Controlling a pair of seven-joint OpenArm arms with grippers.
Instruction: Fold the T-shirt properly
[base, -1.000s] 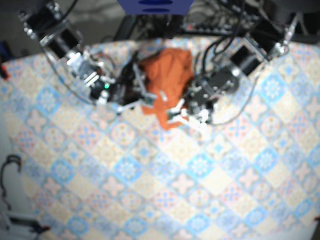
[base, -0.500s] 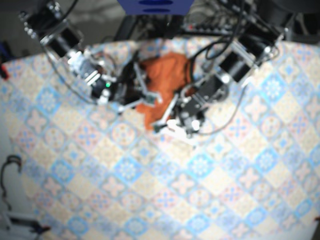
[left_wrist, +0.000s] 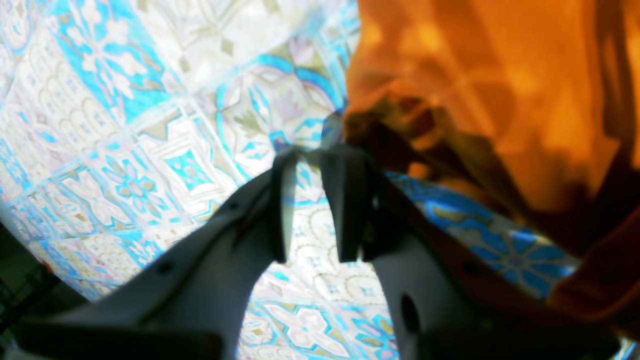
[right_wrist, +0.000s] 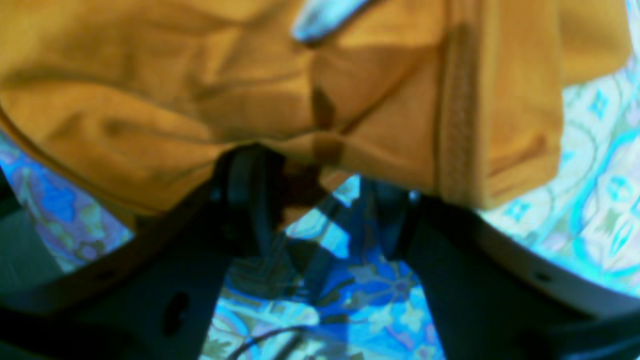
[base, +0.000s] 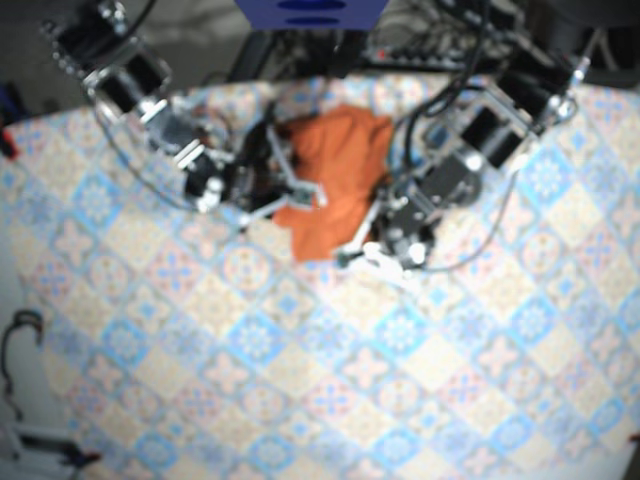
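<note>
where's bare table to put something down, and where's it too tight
Free: the whole lower half of the patterned tablecloth in the base view, below the orange T-shirt. Crowded: top middle, where the left tool and the right tool flank the shirt.

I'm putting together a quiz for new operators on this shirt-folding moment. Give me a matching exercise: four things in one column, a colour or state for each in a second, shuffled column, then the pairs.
Column one
1. T-shirt
2. left claw
3. right claw
4. tablecloth

Column two
a. fingers wide apart, orange cloth over their tips
b. blue tile pattern
c. orange, bunched up
d. fingers only narrowly apart, shirt edge beside them

Pairs: 1-c, 2-d, 3-a, 4-b
</note>
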